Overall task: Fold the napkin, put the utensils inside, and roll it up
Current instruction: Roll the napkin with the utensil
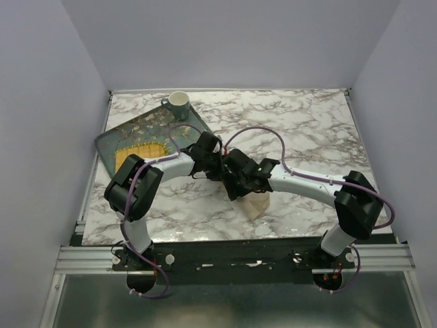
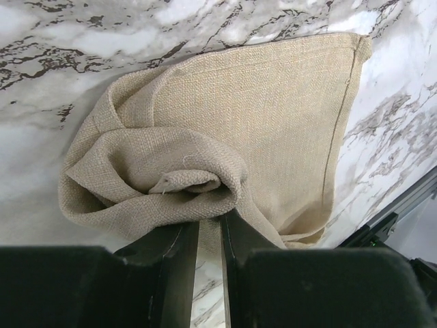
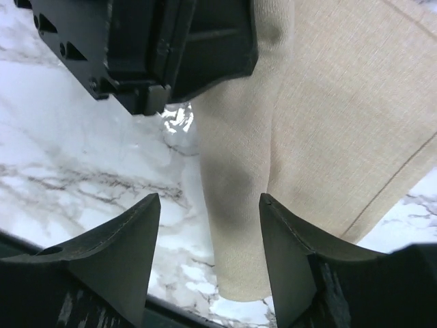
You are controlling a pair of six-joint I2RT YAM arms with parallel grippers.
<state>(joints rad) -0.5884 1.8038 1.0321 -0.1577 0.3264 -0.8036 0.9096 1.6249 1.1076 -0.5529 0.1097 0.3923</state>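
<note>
Left gripper (image 2: 209,222) had its jaws drawn close, with only a thin slit between them, and the tips pinched a fold at the rolled end of the napkin (image 2: 273,123). The napkin lay on the marble table (image 1: 307,130), near the front edge and about midway across. One part was curled into a loose roll with a small spiral at its end, just ahead of the left fingers (image 2: 179,263). The rest lay flat beyond it, with a stitched hem along one side.

Right gripper (image 3: 208,198) stood open, its two fingers (image 3: 126,236) wide apart. The roll ran through the gap between them; whether it touched either could not be told. In the right wrist view the left gripper's black body showed just beside the roll.

From above, both wrists met over the napkin and hid most of it. A teal tray (image 1: 102,145) sat at the far left with a cup (image 1: 179,104) at its far corner, its near right corner close to the cloth.
</note>
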